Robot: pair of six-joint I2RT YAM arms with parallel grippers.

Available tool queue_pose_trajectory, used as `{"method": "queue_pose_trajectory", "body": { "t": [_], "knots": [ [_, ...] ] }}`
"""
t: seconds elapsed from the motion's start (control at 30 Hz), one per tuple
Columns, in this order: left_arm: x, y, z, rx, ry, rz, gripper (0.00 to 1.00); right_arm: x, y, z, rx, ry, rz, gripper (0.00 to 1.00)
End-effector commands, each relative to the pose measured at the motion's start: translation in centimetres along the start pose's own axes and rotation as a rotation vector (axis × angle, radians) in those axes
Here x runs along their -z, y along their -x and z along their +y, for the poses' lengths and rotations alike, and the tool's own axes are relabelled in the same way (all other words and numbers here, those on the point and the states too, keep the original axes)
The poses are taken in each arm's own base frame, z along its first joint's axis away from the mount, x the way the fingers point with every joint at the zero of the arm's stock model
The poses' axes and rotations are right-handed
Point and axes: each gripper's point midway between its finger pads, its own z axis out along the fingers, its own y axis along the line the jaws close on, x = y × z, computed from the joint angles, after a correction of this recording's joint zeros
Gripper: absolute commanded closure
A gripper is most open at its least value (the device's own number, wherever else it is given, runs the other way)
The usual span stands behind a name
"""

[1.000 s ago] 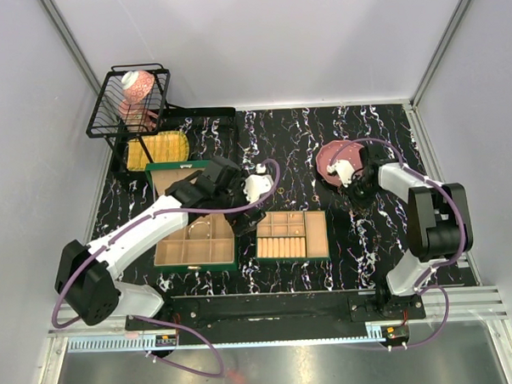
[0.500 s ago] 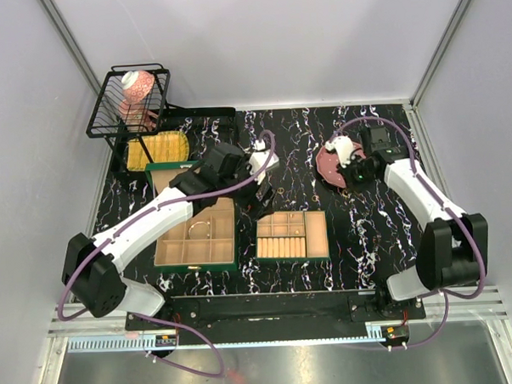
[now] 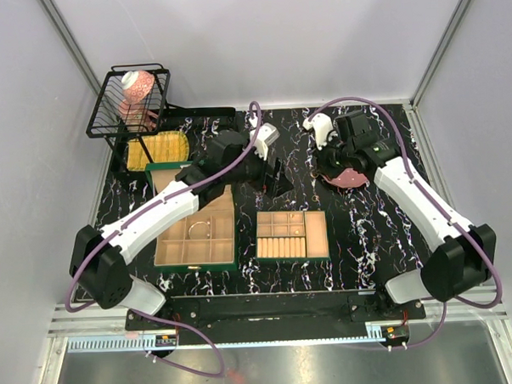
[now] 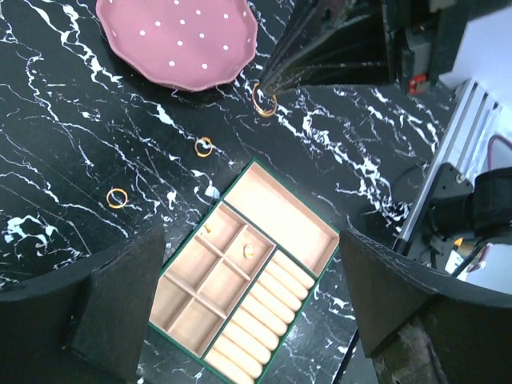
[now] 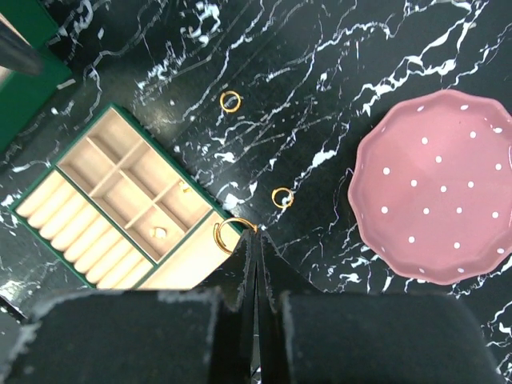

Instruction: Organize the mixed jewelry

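My right gripper (image 5: 256,238) is shut on a gold wire hoop (image 5: 226,234) and holds it above the table between the pink dotted plate (image 5: 436,196) and the small green box (image 5: 120,208). The hoop also shows in the left wrist view (image 4: 264,100). Two small gold rings (image 5: 230,101) (image 5: 282,198) lie on the black marble. Two tiny pieces (image 5: 159,232) sit in the box's compartments. My left gripper (image 4: 256,320) is open and empty, hovering over the marble on the far side of the small green box (image 4: 240,280). In the top view the left gripper (image 3: 275,178) and the right gripper (image 3: 321,168) are close together.
A larger open green box (image 3: 196,237) with a hoop inside lies at the left. A black wire rack (image 3: 108,122) holding a pink cup and a yellow tray (image 3: 156,149) stand at the back left. The pink plate (image 3: 351,178) lies partly under my right arm.
My right gripper has left the plate and moved left and toward the far side with the hoop. My left gripper has moved right and away from the boxes, toward the table's middle.
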Motion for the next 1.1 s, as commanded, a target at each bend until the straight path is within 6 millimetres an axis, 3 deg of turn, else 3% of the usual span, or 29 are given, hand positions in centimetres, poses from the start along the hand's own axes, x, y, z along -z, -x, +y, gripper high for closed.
{"method": "queue_pose_trajectory", "body": {
  "t": [0.0, 0.13, 0.47, 0.8, 1.07],
  "knots": [
    [0.4, 3.8, -0.4, 0.053, -0.002, -0.155, 0.08, 2.3, 4.5, 0.7, -0.034, -0.015, -0.17, 1.0],
    [-0.3, 4.6, -0.2, 0.117, 0.0, -0.174, 0.12, 2.7, 5.3, 1.5, -0.071, 0.003, -0.209, 1.0],
    [-1.7, 3.8, 0.7, 0.212, 0.021, -0.152, 0.22, 2.1, 6.3, 4.3, -0.138, 0.087, -0.243, 1.0],
    [-2.3, 4.1, 0.5, 0.253, -0.016, -0.155, 0.37, 1.9, 6.1, 4.6, -0.149, 0.072, -0.244, 1.0],
    [-3.0, 3.2, 0.7, 0.288, -0.021, -0.133, 0.49, 1.9, 5.7, 4.7, -0.151, 0.072, -0.246, 1.0]
  ]
}}
